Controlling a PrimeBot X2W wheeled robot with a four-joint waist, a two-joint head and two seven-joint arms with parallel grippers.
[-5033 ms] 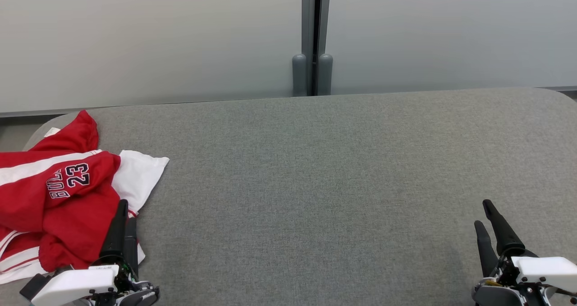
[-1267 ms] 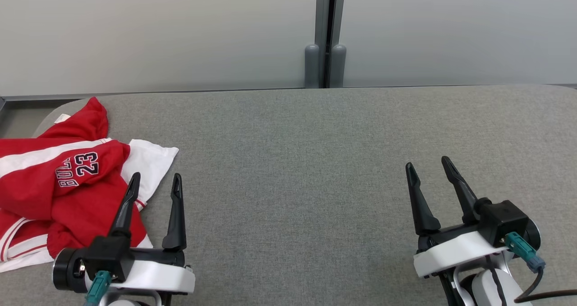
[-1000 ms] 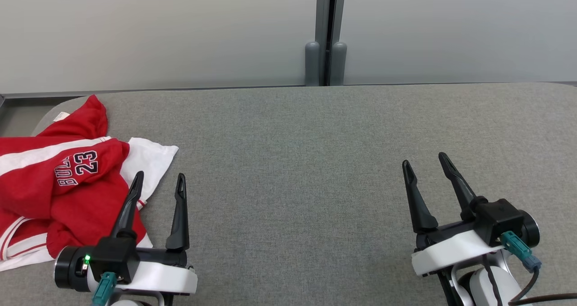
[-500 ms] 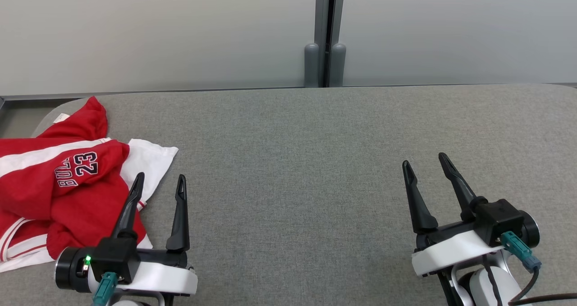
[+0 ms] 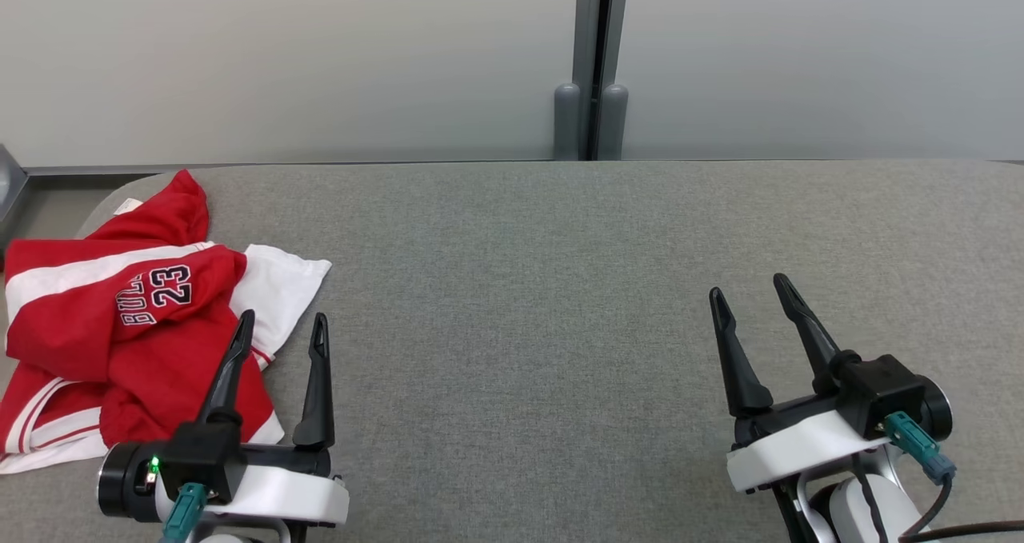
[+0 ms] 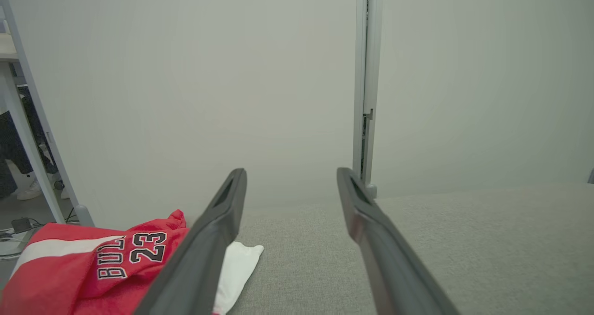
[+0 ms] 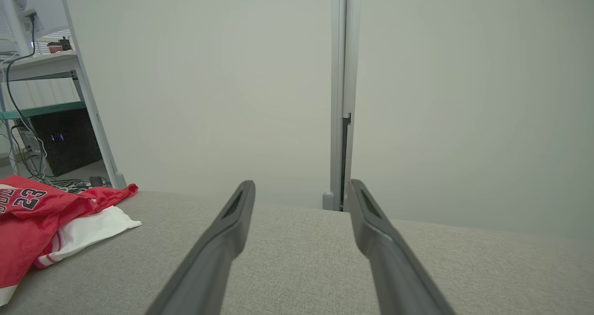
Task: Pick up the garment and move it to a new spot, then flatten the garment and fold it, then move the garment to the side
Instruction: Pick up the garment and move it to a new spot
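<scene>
The garment (image 5: pixel 136 343), red with white bands and white-edged black lettering that reads "23" beside part of a word, lies crumpled at the far left end of the grey tabletop (image 5: pixel 520 303), close to its rounded left corner. A plain white flap of it spreads out to the right, toward the middle of the tabletop, and a red fold points to the back edge.

The left claw (image 5: pixel 282 317) stands just beside the heap on its right, its two dark fingers spread apart with nothing between them. In the head view the outer finger crosses in front of the garment's red and white edge, while the inner one shows over bare fabric surface; whether the outer finger touches the cloth cannot be told.

The right claw (image 5: pixel 746 286) is well apart from the garment, over the right part of the tabletop, its fingers likewise parted and empty.

Behind the tabletop rise pale wall panels (image 5: pixel 320 63), joined by a grey post (image 5: pixel 592 63).
</scene>
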